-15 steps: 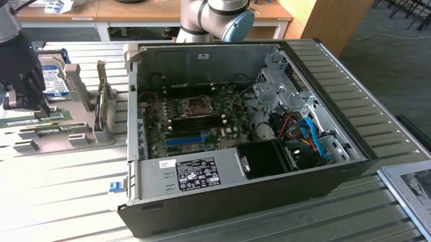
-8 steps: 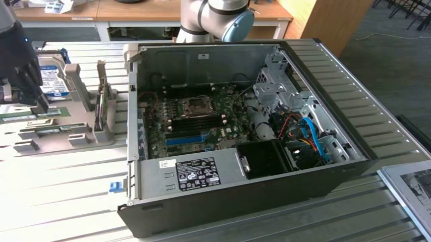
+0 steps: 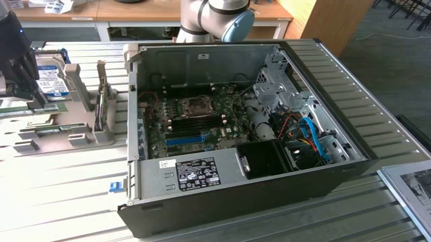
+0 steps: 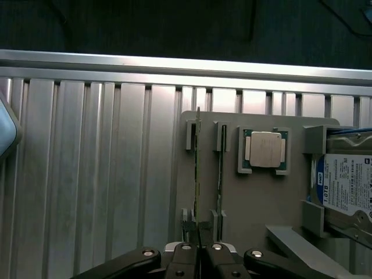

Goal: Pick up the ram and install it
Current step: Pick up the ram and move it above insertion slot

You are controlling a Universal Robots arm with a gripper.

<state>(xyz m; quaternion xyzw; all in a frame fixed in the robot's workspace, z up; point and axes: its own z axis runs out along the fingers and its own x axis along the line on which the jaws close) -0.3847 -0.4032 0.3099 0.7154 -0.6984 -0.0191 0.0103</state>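
exterior view first: the slatted aluminium table (image 3: pixel 67 201) carries a black open-sided computer case (image 3: pixel 235 206) in its middle. the case lies on its side, so the green motherboard (image 3: pixel 195 121) faces up and can be reached from above. over by the table's edge on the exterior view's left sits a grey slotted plastic holder (image 3: pixel 81 93). the dark tool (image 3: pixel 34 101) is raised above it with the ram, well apart from the case. a silver hard drive with a blue-and-white label (image 3: pixel 50 80) stands propped in that holder, just beside the tool.

wrist view now: the thin green circuit-board ram (image 4: pixel 197 168) is held on its long edge with both ends lifted clear of the holder's small grey brackets. the tool's grip keeps it upright. the tool (image 4: pixel 199 244) is pressed together on the near end of the ram, one finger on each face, pinching it. by my read the ram has already left its brackets. a second green stick (image 4: pixel 221 168) stands parallel just beside it, untouched, which is why the grip is kept so narrow. a square silver-capped processor (image 4: pixel 264 148) lies flat in its own pocket alongside.
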